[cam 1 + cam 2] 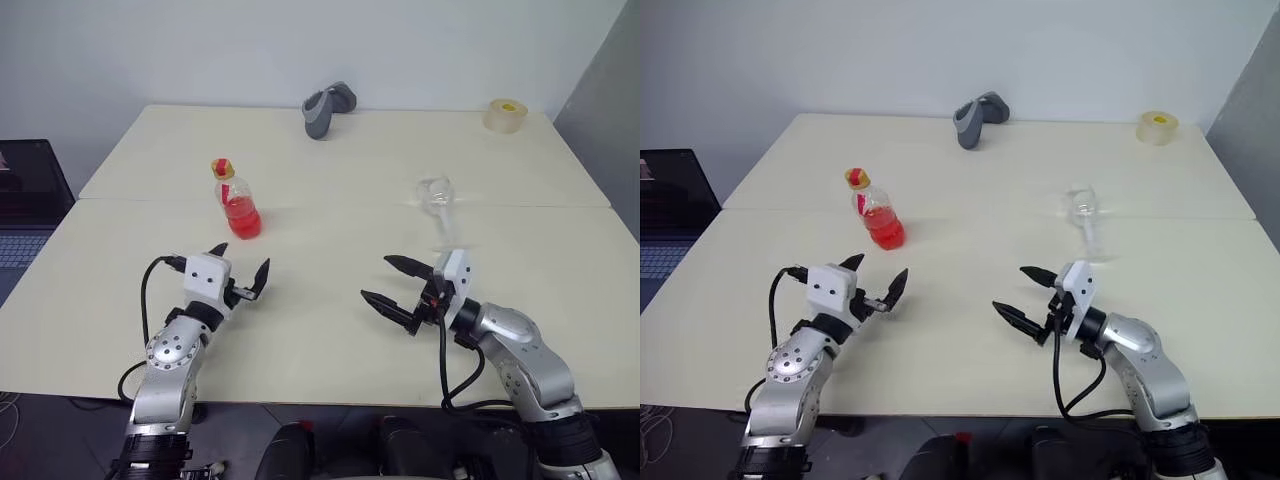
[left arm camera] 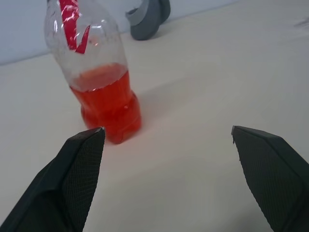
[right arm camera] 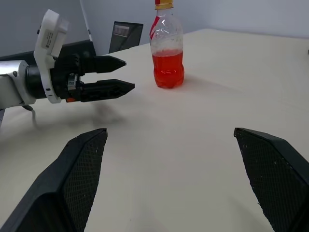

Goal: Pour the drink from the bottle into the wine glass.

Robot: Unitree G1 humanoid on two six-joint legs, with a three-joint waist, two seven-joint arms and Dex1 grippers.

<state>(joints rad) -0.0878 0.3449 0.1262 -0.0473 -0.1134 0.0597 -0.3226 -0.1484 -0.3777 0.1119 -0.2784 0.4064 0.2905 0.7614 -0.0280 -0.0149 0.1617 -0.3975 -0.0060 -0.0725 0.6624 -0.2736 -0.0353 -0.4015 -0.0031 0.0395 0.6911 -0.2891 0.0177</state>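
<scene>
Looks like we're at the reach-in step; the bottle (image 1: 236, 199) stands capped on the worktop (image 1: 330, 300) just ahead of the left claw (image 1: 243, 269), wide open and empty; right claw (image 1: 393, 281) is the same, with the wine glass (image 1: 438, 205) just beyond it. Next I'd guess the left needs to close around the bottle's body, and that cap has to come off before any pouring.

The 2 head views look forward and down from above the near edge of the table (image 1: 330, 300), taking in its whole top to the far wall; they share almost the same scene, the right eye set slightly to the right. The left wrist view sits low and close, facing far along the left gripper (image 2: 166, 145) toward the bottle (image 2: 99, 82), which looms large. The right wrist view, also low, faces left across the table past the right gripper (image 3: 169, 145), catching the same bottle farther off and the left gripper from the side.
</scene>
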